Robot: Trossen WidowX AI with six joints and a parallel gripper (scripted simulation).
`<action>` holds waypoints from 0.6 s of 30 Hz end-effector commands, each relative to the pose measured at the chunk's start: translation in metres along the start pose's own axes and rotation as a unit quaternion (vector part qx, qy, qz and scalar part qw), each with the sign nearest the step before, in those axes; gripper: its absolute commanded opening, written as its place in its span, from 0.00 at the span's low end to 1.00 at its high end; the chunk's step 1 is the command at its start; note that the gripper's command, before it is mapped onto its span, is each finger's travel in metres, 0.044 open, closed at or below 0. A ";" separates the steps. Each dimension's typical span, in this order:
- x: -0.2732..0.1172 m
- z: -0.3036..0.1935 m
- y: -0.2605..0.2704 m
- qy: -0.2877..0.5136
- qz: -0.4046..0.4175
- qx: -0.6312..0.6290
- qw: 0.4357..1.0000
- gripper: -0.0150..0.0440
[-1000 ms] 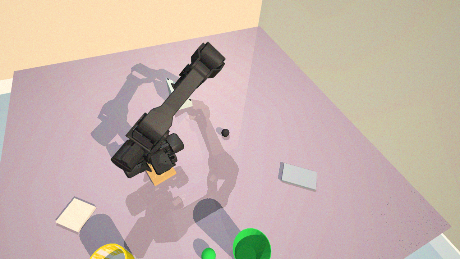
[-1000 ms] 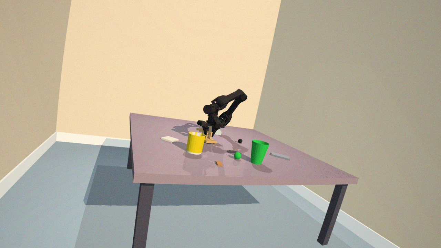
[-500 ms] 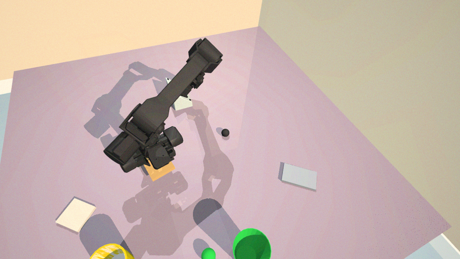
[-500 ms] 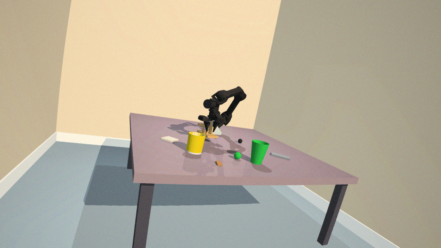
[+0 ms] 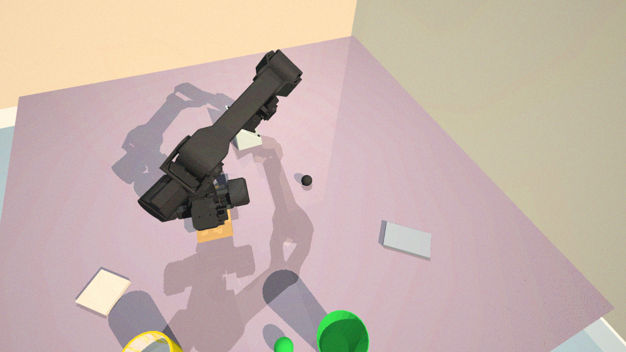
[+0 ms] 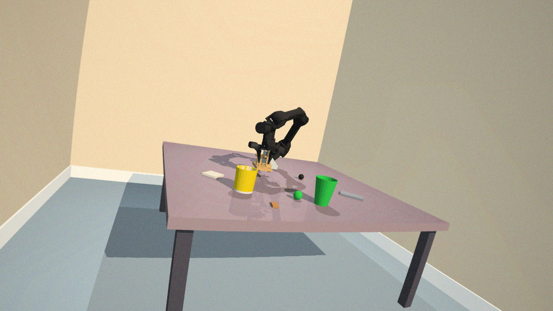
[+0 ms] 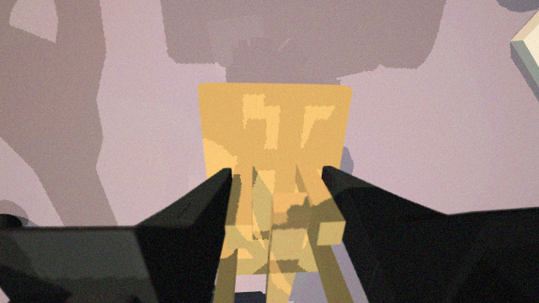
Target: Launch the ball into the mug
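My gripper is shut on the uprights of the orange wooden catapult, holding it a little above the table. The catapult's flat base end points toward the mug side; the arm hides its rear in the top view, and its cup is not visible. The yellow mug stands upright, cut off at the bottom of the top view. A green ball and a small black ball lie on the table, apart from my gripper.
A green cup stands beside the green ball. A cream block lies left, a grey block right. A small orange block lies near the front. A white wedge stands behind the catapult.
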State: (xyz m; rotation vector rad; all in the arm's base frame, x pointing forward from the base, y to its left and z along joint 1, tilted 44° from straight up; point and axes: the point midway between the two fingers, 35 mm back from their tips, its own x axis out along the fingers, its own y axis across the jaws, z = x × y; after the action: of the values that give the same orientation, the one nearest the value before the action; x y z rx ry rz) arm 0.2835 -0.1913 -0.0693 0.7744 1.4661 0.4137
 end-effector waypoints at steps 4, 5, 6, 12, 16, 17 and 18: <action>-0.001 0.000 -0.006 0.000 -0.003 0.113 0.994 0.25; -0.001 0.000 -0.007 0.000 -0.003 0.130 0.992 0.25; -0.001 0.000 -0.008 0.000 -0.003 0.147 0.989 0.25; 0.000 0.000 -0.018 -0.001 -0.003 0.204 0.979 0.25; 0.000 0.000 -0.018 -0.001 -0.003 0.204 0.979 0.25; 0.001 0.000 -0.018 -0.001 -0.003 0.204 0.979 0.25; 0.002 0.000 -0.018 -0.001 -0.003 0.204 0.979 0.25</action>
State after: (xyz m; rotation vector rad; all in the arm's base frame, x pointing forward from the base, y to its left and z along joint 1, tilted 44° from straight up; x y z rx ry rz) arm 0.2798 -0.2005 -0.0835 1.0914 1.5754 0.1180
